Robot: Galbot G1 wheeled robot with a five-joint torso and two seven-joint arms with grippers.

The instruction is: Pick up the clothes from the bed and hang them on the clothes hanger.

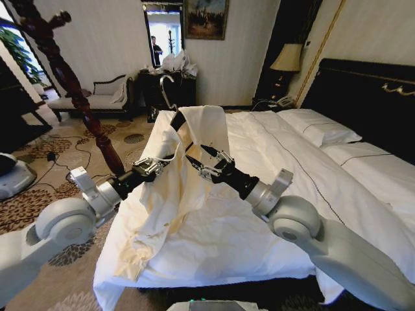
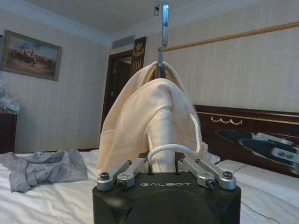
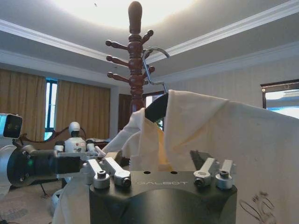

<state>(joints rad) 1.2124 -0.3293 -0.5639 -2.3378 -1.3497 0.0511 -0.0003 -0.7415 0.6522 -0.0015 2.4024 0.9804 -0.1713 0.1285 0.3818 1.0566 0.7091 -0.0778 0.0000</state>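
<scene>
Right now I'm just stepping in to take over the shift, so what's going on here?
The robot holds a cream shirt up over the bed, draped on a black hanger. The left gripper is shut on the shirt's fabric; the right gripper sits at its other side, open. A grey garment lies on the sheets.

shirt [image 1: 194,162] over hanger [image 1: 176,121], above bed [image 1: 337,175]

Cream shirt [image 1: 194,149] draped over hanger [image 1: 176,120]

You're looking at the bed [image 1: 363,194], made up in white sheets with white pillows [image 1: 321,129] by its dark headboard. The cream shirt's [image 1: 162,227] lower part trails over its near corner. A crumpled grey garment [image 2: 39,170] lies farther off on the sheets.
</scene>
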